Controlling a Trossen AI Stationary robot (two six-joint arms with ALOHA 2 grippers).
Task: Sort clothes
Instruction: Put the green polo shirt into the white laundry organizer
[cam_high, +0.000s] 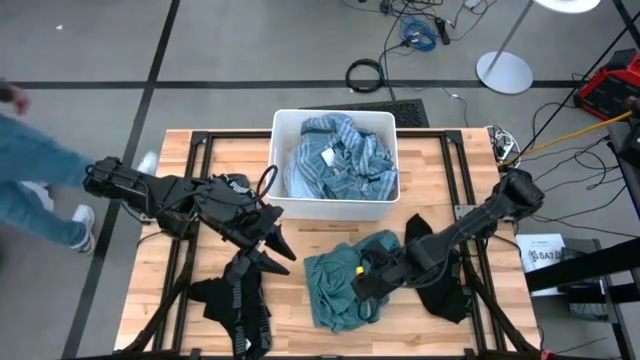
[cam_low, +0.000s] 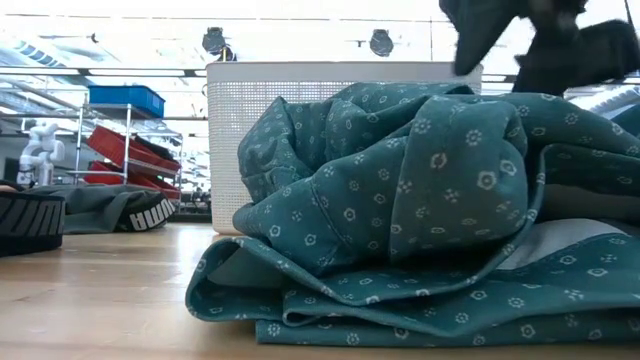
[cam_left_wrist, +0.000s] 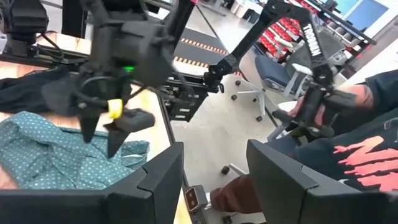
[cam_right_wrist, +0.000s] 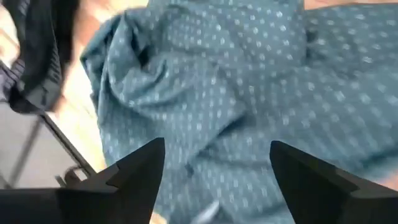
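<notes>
Table: a light wooden tabletop (cam_high: 200, 150) with dark frame rails, filling the middle of the high view.
Bin: a white rectangular plastic bin (cam_high: 335, 209) at upper centre of the high view, against the table's far edge; in the low view its perforated wall (cam_low: 240, 110) rises behind the teal heap.
Bin contents: a light blue and white-grey patterned fabric garment (cam_high: 340, 158), crumpled, lies inside the bin.
Teal garment: a teal-green soft shirt with a small white dot print (cam_high: 335, 285) lies bunched on the table at lower centre of the high view, just below the bin; it fills the right wrist view (cam_right_wrist: 249, 93) and most of the low view (cam_low: 420, 200).
Black garment, lower left: a black fabric piece (cam_high: 240, 310) lies at the lower left of the high view, near the table's front edge, below the left gripper.
Black garment, right: another black fabric piece (cam_high: 440, 285) lies right of the teal shirt, partly under the right arm.
Left gripper: the left gripper (cam_high: 272, 240) sits left of centre in the high view, above the black piece, fingers apart and nothing between them.
Right gripper: the right gripper (cam_high: 368, 282) is over the teal shirt's right side; its fingers (cam_right_wrist: 130, 171) stand wide apart just above the cloth, gripping nothing.
Person: a person's legs in blue trousers (cam_high: 30, 175) show at the left edge of the high view, off the table.
</notes>
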